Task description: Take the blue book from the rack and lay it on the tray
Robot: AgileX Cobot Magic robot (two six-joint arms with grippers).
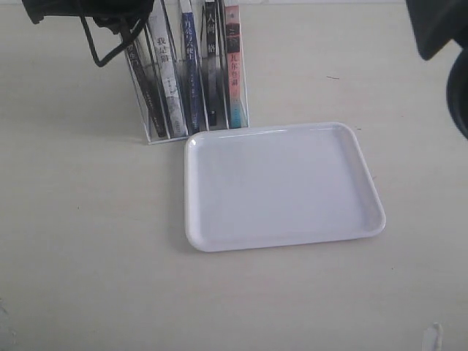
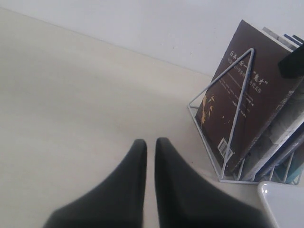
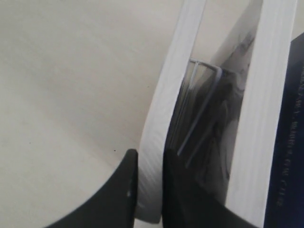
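Right hand clenched on white page block, its cover hidden. Dark blue cover stands one book over. Left hand pinched together, empty, above table. Blue book upright in rack, behind bare tray. Risk: wrong book lifted; tight slots drag neighbours, tip rack. Brown cover: "鬼才", barcode. Spine characters too small to read.
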